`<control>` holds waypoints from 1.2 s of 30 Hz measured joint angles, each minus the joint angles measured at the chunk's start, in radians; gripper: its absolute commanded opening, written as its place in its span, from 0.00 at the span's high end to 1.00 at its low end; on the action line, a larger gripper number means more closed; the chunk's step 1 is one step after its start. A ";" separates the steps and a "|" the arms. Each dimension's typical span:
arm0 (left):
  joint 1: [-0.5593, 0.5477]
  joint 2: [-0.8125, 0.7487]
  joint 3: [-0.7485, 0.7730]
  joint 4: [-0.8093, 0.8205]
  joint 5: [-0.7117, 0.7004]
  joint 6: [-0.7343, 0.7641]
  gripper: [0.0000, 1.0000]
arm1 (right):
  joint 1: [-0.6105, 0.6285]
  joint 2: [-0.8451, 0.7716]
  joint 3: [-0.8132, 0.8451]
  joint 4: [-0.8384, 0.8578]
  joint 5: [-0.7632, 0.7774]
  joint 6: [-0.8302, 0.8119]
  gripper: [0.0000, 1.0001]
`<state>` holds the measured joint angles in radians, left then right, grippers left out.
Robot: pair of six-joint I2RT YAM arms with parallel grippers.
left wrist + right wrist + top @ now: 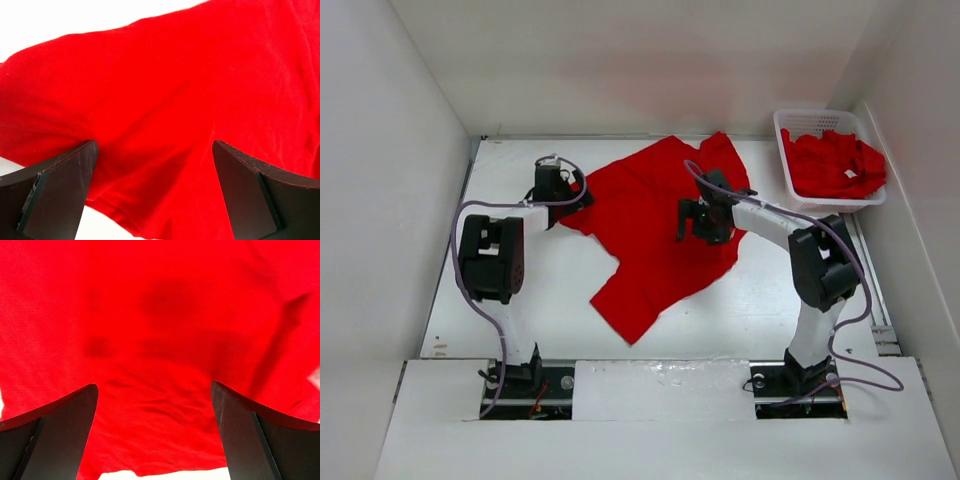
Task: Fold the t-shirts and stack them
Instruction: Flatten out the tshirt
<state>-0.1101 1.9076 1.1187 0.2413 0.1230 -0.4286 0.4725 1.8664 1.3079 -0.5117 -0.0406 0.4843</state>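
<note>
A bright red t-shirt (pixel 645 225) lies spread and rumpled on the white table, one corner pointing toward the near edge. My left gripper (pixel 563 187) is open at the shirt's left sleeve edge; in the left wrist view its gripper (pixel 155 190) stands wide over red cloth (pixel 175 100). My right gripper (pixel 700 220) is open over the shirt's right part; in the right wrist view its gripper (pixel 155 430) stands wide just above the cloth (pixel 160 330) near its hem. More red shirts (pixel 835 165) lie heaped in the basket.
A white slotted plastic basket (pixel 782 130) stands at the far right by the right wall. White walls close in the table on the left, back and right. Bare table (pixel 560 300) shows left and in front of the shirt.
</note>
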 measured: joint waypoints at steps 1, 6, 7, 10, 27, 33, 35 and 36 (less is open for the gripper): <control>-0.007 -0.017 -0.021 0.000 -0.004 -0.004 0.00 | -0.015 0.003 -0.010 0.003 -0.005 0.003 0.00; -0.109 -0.112 -0.100 -0.088 -0.117 -0.025 0.00 | -0.098 0.026 -0.021 0.010 -0.021 0.011 0.00; -0.145 -0.129 -0.108 -0.112 -0.137 -0.032 0.00 | -0.119 0.027 -0.020 0.015 -0.031 0.014 0.00; -0.265 -0.191 -0.146 -0.180 -0.178 -0.072 0.00 | -0.172 0.027 -0.021 0.023 -0.035 0.022 0.00; -0.391 -0.646 -0.319 -0.397 -0.257 -0.200 0.00 | -0.416 0.111 0.213 -0.008 0.010 0.027 0.00; -0.267 -0.683 -0.306 -0.480 -0.346 -0.236 0.00 | -0.348 -0.017 0.177 -0.004 0.074 -0.050 0.00; -0.216 -0.683 -0.304 -0.498 -0.362 -0.247 0.00 | -0.247 -0.082 0.147 -0.006 0.104 -0.065 0.00; -0.198 -0.683 -0.300 -0.505 -0.370 -0.250 0.00 | -0.183 -0.108 0.132 -0.004 0.117 -0.069 0.00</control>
<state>-0.3077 1.2243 0.8185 -0.2634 -0.2466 -0.6788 0.2893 1.7584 1.4403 -0.5156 0.0769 0.4152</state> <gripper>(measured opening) 0.993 0.994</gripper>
